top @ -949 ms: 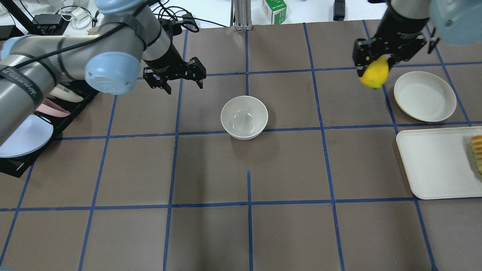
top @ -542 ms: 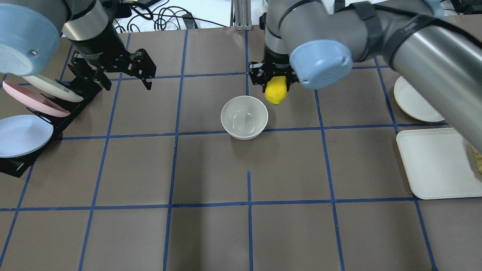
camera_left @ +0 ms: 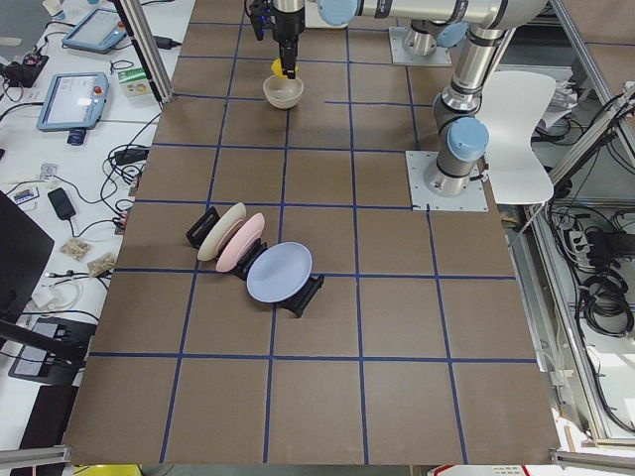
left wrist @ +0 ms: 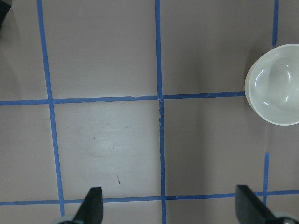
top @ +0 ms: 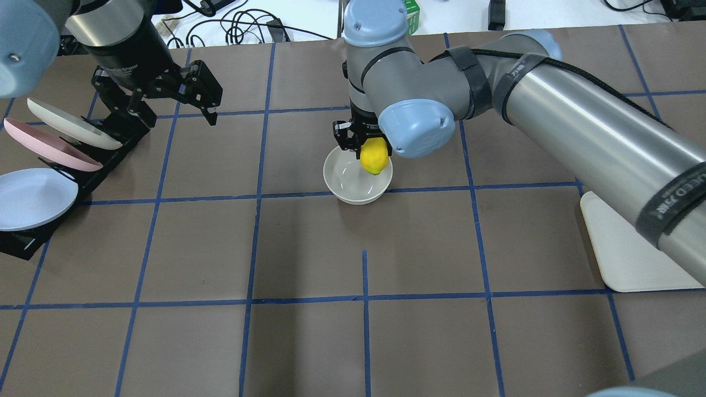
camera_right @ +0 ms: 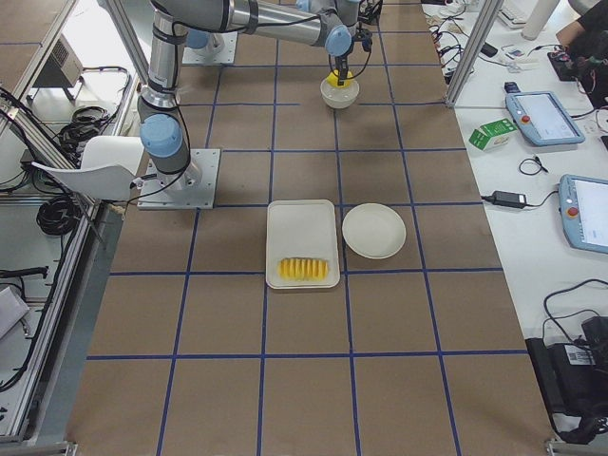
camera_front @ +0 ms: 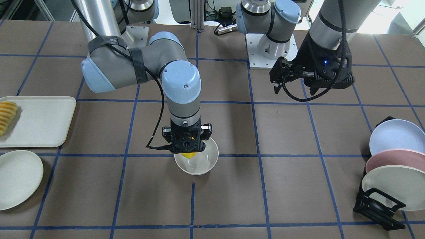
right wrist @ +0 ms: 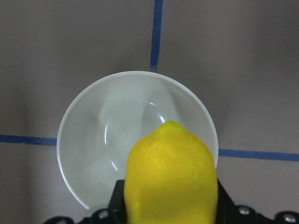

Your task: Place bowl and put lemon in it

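The bright yellow oval lemon (top: 374, 157) hangs nose-down, pinched in the right tool (camera_front: 187, 146). It sits above the small glossy off-white bowl (top: 353, 194), seemingly toward its right-hand rim rather than dead centre. Let go here and it should drop inside that rim and settle in the bowl. There's room all round. The left tool (left wrist: 170, 207), spread wide and empty, hovers well apart by the black plate rack (top: 22, 245).

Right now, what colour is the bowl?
The bowl is glossy off-white, clearest in the right wrist-mounted view.
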`<state>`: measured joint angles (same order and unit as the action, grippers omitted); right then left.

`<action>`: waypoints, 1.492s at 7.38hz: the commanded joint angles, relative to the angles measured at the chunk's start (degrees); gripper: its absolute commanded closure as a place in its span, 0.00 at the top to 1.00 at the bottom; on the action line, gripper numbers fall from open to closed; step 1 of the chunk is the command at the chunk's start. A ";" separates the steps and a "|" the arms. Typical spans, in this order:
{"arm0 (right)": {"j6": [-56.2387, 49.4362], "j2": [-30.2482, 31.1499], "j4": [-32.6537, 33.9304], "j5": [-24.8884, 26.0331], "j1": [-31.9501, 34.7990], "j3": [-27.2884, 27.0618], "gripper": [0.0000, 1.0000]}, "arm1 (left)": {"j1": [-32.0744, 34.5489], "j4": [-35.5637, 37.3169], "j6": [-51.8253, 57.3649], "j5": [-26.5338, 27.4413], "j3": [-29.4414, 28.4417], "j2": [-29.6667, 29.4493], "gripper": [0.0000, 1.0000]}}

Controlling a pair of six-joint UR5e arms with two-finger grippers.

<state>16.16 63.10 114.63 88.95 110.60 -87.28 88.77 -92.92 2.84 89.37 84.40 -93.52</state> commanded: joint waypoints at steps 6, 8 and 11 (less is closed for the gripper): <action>0.54 -4.83 8.30 -0.44 1.19 -1.84 1.00 | -0.18 0.10 0.32 0.19 -1.69 0.09 1.00; 0.62 0.23 7.64 -0.27 1.11 -1.40 1.00 | -0.26 0.19 1.46 0.54 -1.69 0.35 1.00; 0.45 17.26 -7.61 -0.09 -1.61 -0.96 1.00 | -0.18 0.10 1.64 -0.07 -1.52 0.26 1.00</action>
<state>16.67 73.25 113.36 88.80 110.09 -88.42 88.53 -92.80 4.41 89.37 82.79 -93.25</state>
